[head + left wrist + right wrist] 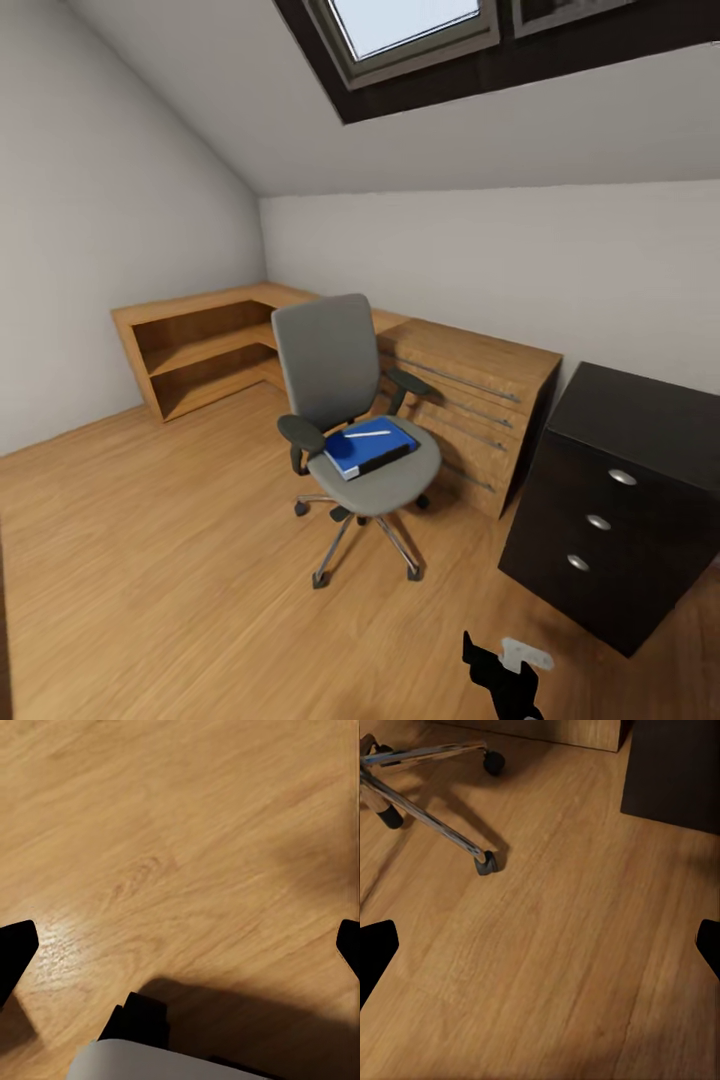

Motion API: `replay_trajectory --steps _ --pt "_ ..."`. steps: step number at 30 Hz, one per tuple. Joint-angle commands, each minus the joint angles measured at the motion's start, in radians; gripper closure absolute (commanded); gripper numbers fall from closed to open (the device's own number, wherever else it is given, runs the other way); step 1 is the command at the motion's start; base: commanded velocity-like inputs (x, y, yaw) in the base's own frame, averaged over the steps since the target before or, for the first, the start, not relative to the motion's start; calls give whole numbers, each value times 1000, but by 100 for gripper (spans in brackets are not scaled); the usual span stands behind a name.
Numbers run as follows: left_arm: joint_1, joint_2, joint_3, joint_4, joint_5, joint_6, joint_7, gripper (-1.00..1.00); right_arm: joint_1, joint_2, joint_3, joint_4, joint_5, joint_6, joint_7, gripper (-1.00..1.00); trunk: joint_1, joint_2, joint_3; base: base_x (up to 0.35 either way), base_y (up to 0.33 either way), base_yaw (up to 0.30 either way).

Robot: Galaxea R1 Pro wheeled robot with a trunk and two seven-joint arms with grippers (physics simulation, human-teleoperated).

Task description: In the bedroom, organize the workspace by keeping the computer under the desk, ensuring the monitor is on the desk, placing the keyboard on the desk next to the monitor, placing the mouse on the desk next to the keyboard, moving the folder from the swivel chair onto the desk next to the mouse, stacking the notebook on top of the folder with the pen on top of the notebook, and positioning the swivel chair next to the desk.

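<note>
The grey swivel chair (345, 400) stands mid-floor in the bedroom, turned toward the right. The blue folder (372, 449) lies flat on its seat with the white pen (368, 433) resting on top. A black drawer unit (610, 500) with three silver knobs, apparently the desk's end, stands at the right. My right gripper (540, 945) is open over bare floor, short of the chair's chrome legs (435, 821). My left gripper (180, 945) is open above the wood floor too, holding nothing. The computer, monitor, keyboard, mouse and notebook are out of view.
Low oak shelving (205, 350) runs along the back walls behind the chair and ends in an oak cabinet (480, 410) beside the black unit. Part of my right arm (503, 682) shows at the bottom edge. Open wood floor (150, 560) lies left of the chair.
</note>
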Motion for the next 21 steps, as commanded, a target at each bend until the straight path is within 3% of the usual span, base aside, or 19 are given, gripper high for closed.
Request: replay_trajectory --steps 1,9,15,17,18,20,21 --pt "0 -1 -1 4 10 -15 2 -100 -1 1 7 1 -5 -3 -2 -100 -4 7 3 0 0 -176" --pt "0 -8 -6 27 9 -59 1 -100 -1 6 10 6 -1 -4 -2 -100 -35 63 38 0 0 -163" --pt "0 -9 -66 36 6 -60 -1 -100 -1 14 11 8 23 -12 -1 -100 -58 105 64 0 0 -133" --pt "0 -9 -69 37 6 -60 -1 -100 -1 18 11 8 45 -16 -1 -100 -65 119 73 0 0 -128" --pt "0 -9 -71 38 6 -61 -1 -100 -1 23 11 9 75 -25 -2 -100 -69 126 77 0 0 -130" --pt "0 -10 -74 39 8 -63 0 -100 -1 43 9 12 180 -69 -2 -100 -77 140 86 0 0 -156" --pt "0 -11 -74 39 8 -63 1 -100 -1 45 9 12 191 -73 -2 -100 -81 147 90 0 0 -191"
